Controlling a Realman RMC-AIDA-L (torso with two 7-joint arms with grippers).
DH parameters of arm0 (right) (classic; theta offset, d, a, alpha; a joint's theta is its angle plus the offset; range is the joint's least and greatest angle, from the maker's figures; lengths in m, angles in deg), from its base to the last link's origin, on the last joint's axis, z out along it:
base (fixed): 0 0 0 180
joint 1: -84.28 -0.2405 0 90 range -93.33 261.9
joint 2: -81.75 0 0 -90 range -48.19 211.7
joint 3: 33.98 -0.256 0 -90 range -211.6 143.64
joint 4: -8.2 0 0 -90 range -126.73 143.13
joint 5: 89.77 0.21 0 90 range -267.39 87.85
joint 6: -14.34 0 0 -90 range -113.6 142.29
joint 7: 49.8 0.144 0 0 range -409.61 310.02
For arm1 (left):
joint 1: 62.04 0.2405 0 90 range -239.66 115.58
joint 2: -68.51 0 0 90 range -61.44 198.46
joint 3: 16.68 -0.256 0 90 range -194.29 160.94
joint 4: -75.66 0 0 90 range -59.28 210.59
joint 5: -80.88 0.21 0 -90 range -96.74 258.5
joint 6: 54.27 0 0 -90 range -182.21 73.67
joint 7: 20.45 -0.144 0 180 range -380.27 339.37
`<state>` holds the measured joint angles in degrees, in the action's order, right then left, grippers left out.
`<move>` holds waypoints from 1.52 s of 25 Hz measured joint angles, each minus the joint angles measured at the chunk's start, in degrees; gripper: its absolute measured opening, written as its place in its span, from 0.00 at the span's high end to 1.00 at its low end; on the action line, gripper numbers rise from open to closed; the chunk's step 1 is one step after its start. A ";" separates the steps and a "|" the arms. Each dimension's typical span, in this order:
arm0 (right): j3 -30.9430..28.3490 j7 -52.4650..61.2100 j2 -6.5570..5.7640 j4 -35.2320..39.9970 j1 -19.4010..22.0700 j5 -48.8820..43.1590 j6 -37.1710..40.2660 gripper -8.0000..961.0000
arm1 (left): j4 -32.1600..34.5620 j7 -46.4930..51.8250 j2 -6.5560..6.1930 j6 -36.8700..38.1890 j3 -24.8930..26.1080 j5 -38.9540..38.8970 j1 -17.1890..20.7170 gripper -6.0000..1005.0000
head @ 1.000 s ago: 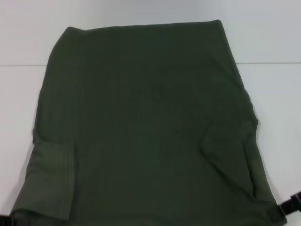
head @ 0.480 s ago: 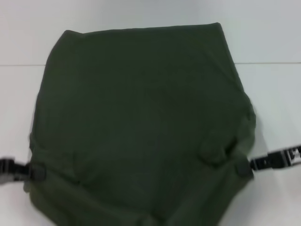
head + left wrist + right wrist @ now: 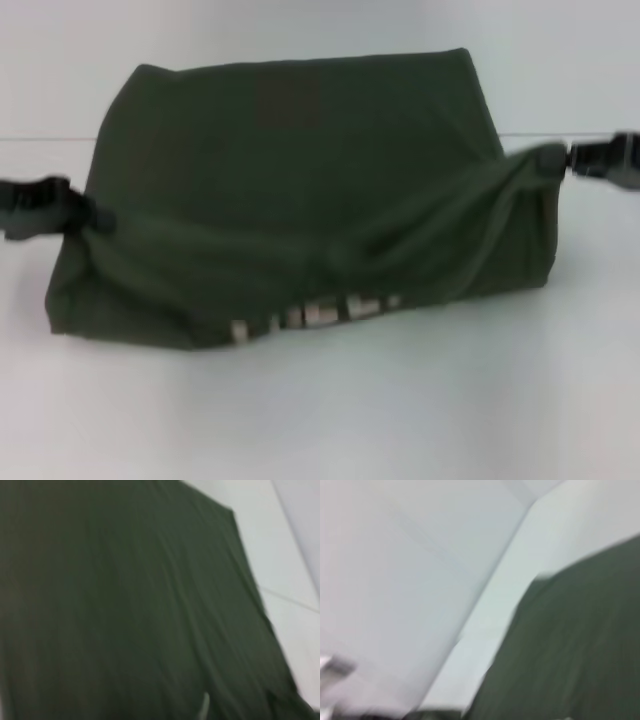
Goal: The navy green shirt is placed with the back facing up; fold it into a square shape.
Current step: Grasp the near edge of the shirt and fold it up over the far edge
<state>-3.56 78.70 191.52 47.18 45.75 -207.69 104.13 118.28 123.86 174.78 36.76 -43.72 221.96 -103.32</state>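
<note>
The navy green shirt [image 3: 300, 160] lies on the white table, its near part lifted and carried toward the far edge, folding over itself. Cream lettering [image 3: 310, 318] shows on the turned-up underside along the fold. My left gripper [image 3: 95, 218] is shut on the shirt's left edge, and my right gripper [image 3: 555, 160] is shut on its right edge, both held above the table. In the left wrist view the shirt [image 3: 125, 605] fills most of the picture. The right wrist view shows the shirt [image 3: 570, 650] against the white table.
The white table [image 3: 320, 410] lies bare in front of the fold. A seam line [image 3: 40, 138] crosses the table behind the shirt, and more white surface [image 3: 395, 580] spreads beside the shirt on the right.
Both grippers have risen and moved away from me with the shirt's near edge, lifting it off the table. The shirt has begun to fold over itself and the cream lettering has come into view.
</note>
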 joint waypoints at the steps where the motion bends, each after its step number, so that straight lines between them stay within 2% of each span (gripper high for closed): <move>1: 0.16 -0.27 0.35 -0.36 -0.13 0.40 -3.56 0.88 | -0.20 0.79 0.26 -2.82 -1.23 0.00 -0.47 0.95; 5: 3.08 -4.16 3.15 -4.24 -2.46 0.84 -20.56 0.87 | -2.53 4.06 2.30 -16.15 -7.88 0.18 -1.81 0.95; 9: 11.52 -5.78 6.08 -9.15 -6.02 -0.88 -37.68 0.86 | -3.41 6.07 4.94 -26.89 -14.82 2.37 -2.13 0.95; 11: 15.55 -5.63 7.39 -10.42 -7.04 -1.74 -44.06 0.86 | -3.25 6.01 6.54 -31.45 -17.15 3.92 -2.23 0.95; 13: 17.94 -5.29 8.60 -10.46 -7.43 -2.32 -48.61 0.85 | -2.72 5.85 7.55 -33.95 -18.41 5.04 -2.23 0.95; 15: 18.60 -5.10 9.28 -9.68 -7.54 -2.28 -50.50 0.85 | -1.76 5.51 7.92 -34.52 -18.35 4.90 -2.08 0.95; 18: 17.97 -4.41 9.44 -8.07 -7.58 -1.99 -50.37 0.85 | 0.84 5.09 8.05 -34.26 -17.12 2.51 -1.53 0.95; 24: 17.62 -2.39 9.19 -4.62 -7.60 -0.11 -50.37 0.84 | 1.67 5.25 6.98 -33.47 -16.55 -2.37 -2.16 0.95; 26: 17.68 -2.72 9.04 -3.97 -7.61 1.69 -50.87 0.83 | 1.80 5.18 7.18 -35.24 -16.55 -3.28 -2.34 0.95; 32: 18.39 -4.72 9.42 -4.66 -8.39 3.41 -55.31 0.82 | -0.78 1.22 9.26 -44.65 -17.32 -3.29 -3.69 0.95; 38: 19.77 -7.21 9.70 -8.59 -11.19 2.80 -60.14 0.81 | -3.78 0.99 9.10 -47.60 -17.96 -2.66 -5.01 0.95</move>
<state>16.21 71.49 201.22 38.59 34.56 -204.89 43.99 114.50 124.85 183.87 -10.84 -61.68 219.30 -108.33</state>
